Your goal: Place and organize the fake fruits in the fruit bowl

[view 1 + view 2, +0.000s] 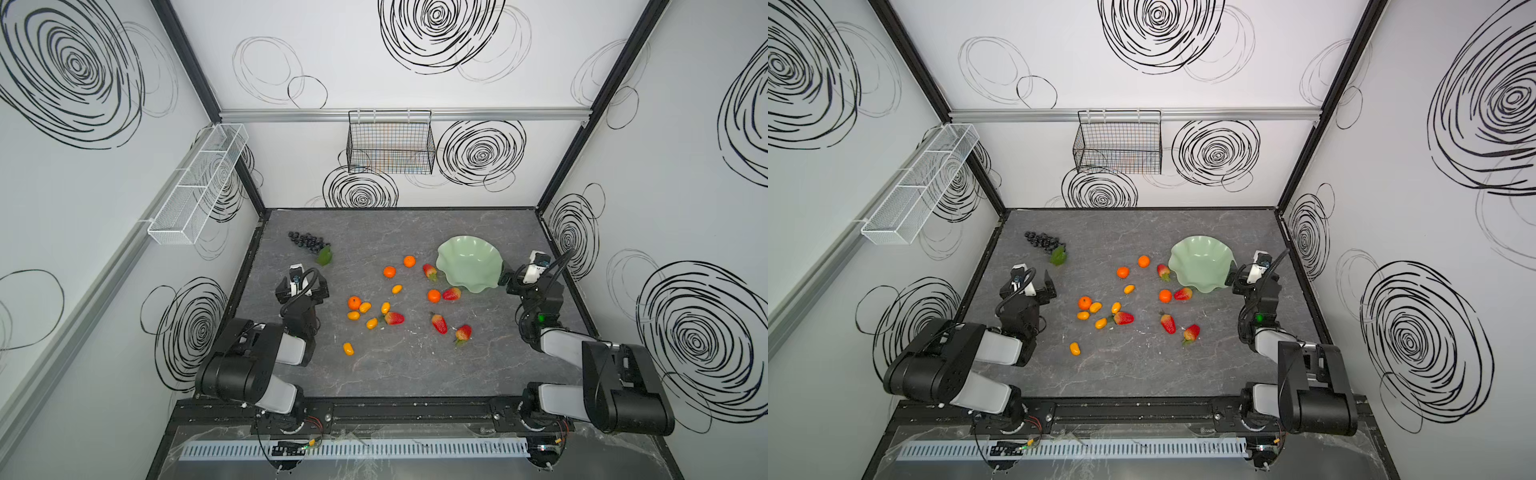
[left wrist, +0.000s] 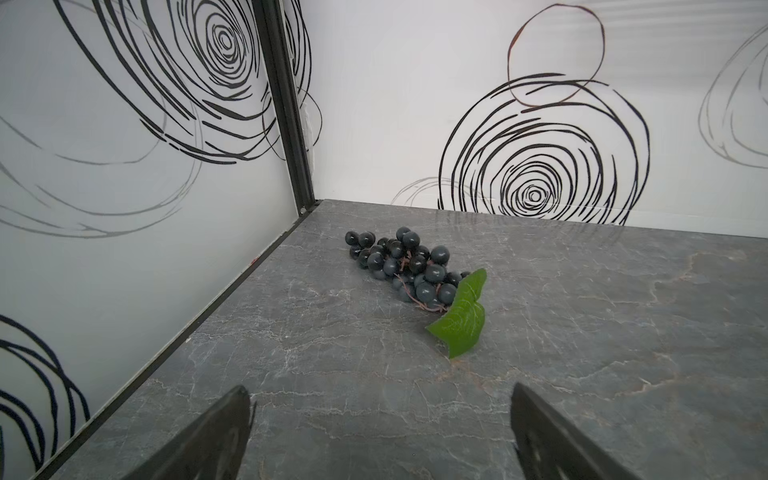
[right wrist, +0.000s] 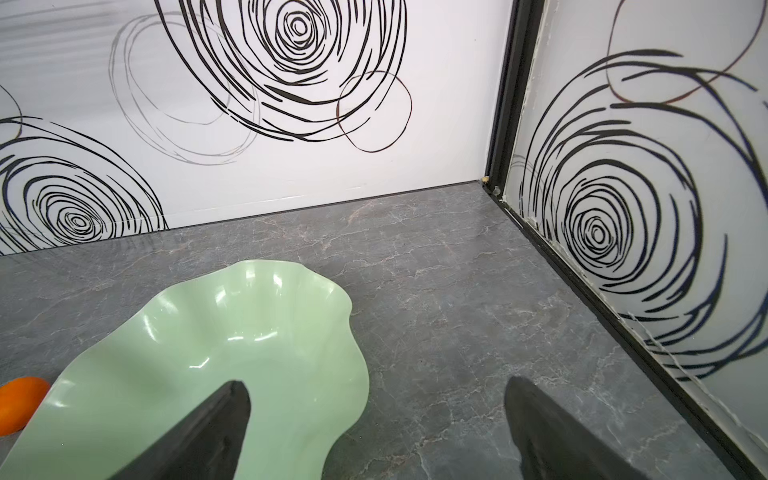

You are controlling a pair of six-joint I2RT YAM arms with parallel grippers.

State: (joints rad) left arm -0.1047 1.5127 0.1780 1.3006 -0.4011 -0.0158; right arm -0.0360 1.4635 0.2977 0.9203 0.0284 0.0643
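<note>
The fruit bowl (image 1: 469, 264) (image 1: 1202, 262) (image 3: 232, 332) stands empty at the back right of the table. Loose on the table's middle lie the fake fruits: tangerines (image 1: 389, 272), strawberries (image 1: 439, 323) and kumquats (image 1: 372, 323). At the back left lies the grape bunch (image 1: 307, 242) (image 2: 407, 266) with its green leaf (image 2: 461, 320). My left gripper (image 1: 302, 282) (image 2: 380, 395) is open, short of the grapes and holding nothing. My right gripper (image 1: 521, 270) (image 3: 376, 386) is open at the bowl's right rim. One finger hangs over the rim and the other over bare table.
A black wire basket (image 1: 390, 147) hangs on the back wall. A white mesh tray (image 1: 199, 183) hangs on the left wall. Walls close the table on three sides. One tangerine (image 3: 20, 403) shows past the bowl's left rim in the right wrist view.
</note>
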